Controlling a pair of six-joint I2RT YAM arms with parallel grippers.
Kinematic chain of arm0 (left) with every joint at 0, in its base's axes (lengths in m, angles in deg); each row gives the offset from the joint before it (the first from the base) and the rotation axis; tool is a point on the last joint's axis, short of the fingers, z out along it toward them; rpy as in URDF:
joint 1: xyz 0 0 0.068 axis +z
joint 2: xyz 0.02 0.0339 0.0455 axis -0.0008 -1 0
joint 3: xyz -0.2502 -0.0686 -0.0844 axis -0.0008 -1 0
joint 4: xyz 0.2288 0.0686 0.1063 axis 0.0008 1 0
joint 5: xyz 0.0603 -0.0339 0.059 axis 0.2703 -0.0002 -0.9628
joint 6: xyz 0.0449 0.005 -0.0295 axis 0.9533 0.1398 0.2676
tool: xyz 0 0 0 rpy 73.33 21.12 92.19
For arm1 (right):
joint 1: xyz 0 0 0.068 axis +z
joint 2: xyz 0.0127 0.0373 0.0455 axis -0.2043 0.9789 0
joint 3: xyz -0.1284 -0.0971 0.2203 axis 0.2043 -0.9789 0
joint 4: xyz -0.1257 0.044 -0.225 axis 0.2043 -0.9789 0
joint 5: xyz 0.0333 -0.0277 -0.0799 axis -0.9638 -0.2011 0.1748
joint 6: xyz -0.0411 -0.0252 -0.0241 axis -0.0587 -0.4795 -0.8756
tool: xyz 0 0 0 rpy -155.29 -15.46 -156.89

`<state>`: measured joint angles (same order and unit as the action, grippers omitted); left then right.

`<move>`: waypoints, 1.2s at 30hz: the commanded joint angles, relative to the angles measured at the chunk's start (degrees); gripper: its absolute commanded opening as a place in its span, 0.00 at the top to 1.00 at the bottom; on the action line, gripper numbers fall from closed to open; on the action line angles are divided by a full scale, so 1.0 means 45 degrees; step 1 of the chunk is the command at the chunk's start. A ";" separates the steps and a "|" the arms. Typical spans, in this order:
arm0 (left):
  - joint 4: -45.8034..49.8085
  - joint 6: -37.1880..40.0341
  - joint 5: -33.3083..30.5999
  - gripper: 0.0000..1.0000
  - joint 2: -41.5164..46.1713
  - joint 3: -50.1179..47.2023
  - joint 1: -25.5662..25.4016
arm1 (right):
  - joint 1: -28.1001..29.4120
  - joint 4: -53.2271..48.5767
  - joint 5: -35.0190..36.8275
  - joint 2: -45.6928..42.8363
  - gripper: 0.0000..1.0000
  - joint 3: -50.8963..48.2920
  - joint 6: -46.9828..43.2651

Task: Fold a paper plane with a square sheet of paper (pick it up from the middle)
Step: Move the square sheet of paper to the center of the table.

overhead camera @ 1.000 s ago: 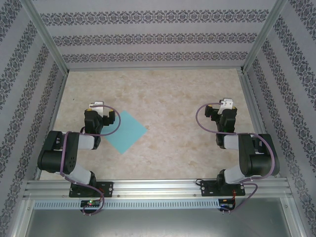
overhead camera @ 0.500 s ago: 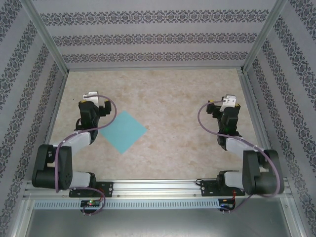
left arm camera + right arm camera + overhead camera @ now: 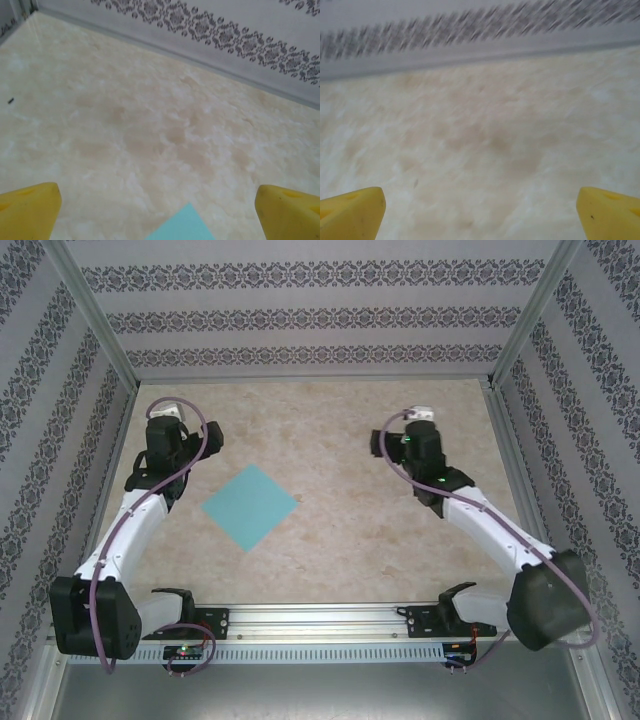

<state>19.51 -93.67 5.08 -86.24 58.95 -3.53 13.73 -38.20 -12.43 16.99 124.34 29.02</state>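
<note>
The square sheet of paper (image 3: 250, 505) is teal and lies flat and unfolded on the beige table, turned like a diamond, left of centre. One of its corners (image 3: 182, 227) pokes in at the bottom of the left wrist view. My left gripper (image 3: 168, 422) hangs raised to the back left of the sheet. Its yellow fingertips (image 3: 30, 210) stand wide apart, open, with nothing between them. My right gripper (image 3: 420, 430) is over bare table at the back right, far from the sheet. It is open too, with its fingertips (image 3: 352, 212) spread wide. There is no paper plane.
Patterned walls (image 3: 320, 315) close in the table (image 3: 350, 540) on three sides, with aluminium posts (image 3: 95, 320) at the back corners. A metal rail (image 3: 320, 625) carrying both arm bases runs along the near edge. A small dark speck (image 3: 10, 100) lies on the table.
Both arms have stretched out away from their bases. The left gripper went from the sheet's left corner toward the back left. The right one swung back and leftward. The sheet stayed still.
</note>
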 commanded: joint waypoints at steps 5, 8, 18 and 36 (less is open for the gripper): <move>0.3456 -0.0785 -0.0324 0.00 0.0176 0.1186 -0.0153 | 0.3587 -0.3068 0.0437 0.4193 0.02 0.3308 0.0919; 0.3505 -0.0710 -0.0589 0.00 0.0285 0.1123 -0.0162 | 0.4824 -0.3861 0.0675 0.6186 0.03 0.5136 0.0434; 0.3530 -0.0529 -0.1723 0.00 0.0643 0.0923 -0.0163 | 0.6797 -0.6081 0.0993 1.0804 0.03 1.0061 -0.0502; 0.3237 -0.0528 -0.2340 0.00 0.0907 0.0613 -0.0163 | 0.6540 -0.7935 0.0982 1.2529 0.02 1.0392 -0.0615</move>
<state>34.22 -95.97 -4.54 -82.76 62.38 -3.53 44.48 -70.42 -9.29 73.16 173.85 25.85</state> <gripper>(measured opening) 0.999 0.979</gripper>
